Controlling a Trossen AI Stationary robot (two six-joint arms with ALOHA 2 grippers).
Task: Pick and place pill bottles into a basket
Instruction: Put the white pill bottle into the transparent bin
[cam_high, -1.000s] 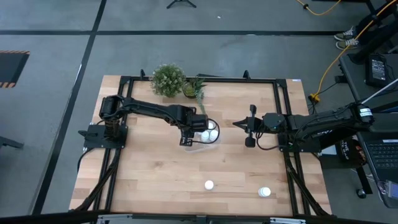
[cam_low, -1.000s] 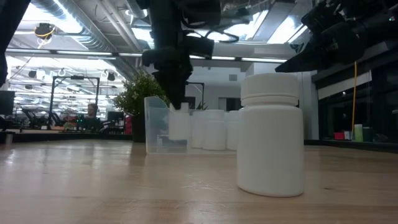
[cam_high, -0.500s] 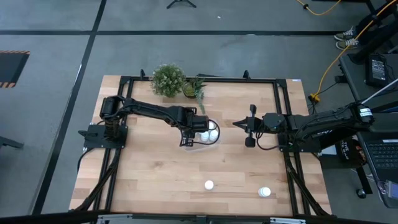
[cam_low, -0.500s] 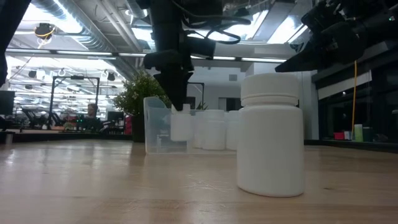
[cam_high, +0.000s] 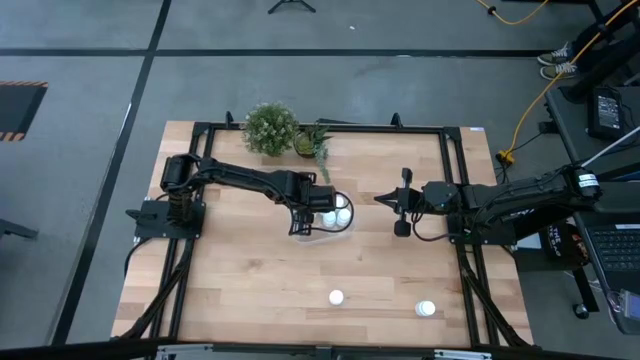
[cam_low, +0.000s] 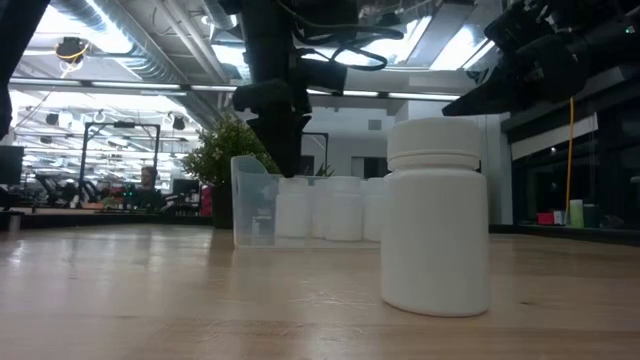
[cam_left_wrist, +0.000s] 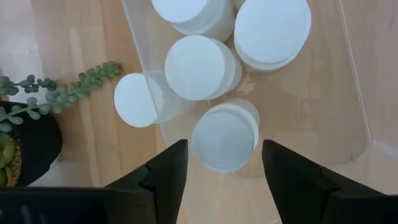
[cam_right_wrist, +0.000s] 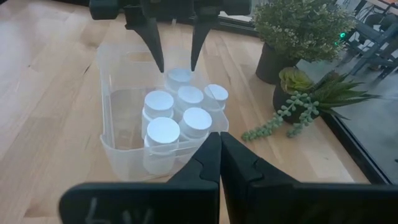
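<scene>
The clear basket (cam_high: 310, 233) sits mid-table and holds several white pill bottles (cam_right_wrist: 186, 109), all but one upright on its floor. My left gripper (cam_left_wrist: 224, 144) hangs over the basket's left end, pointing steeply down, open. Its two fingers stand on either side of one bottle (cam_left_wrist: 225, 138) without touching it. My right gripper (cam_right_wrist: 219, 155) is shut with nothing in it. It hovers right of the basket (cam_right_wrist: 118, 112), pointing toward it. Two more pill bottles (cam_high: 337, 297) (cam_high: 427, 309) stand on the table near its front edge.
Two potted plants (cam_high: 272, 128) (cam_high: 312, 140) stand at the far edge, just behind the basket, and a trailing stem (cam_left_wrist: 68, 87) lies beside the basket wall. In the low view, one loose bottle (cam_low: 435, 215) looms close. Bare wood lies between the basket and the front bottles.
My left gripper has opened a little and let go of the bottle it held over the basket. The bottle has sunk the short way to the basket floor and stands there upright.
</scene>
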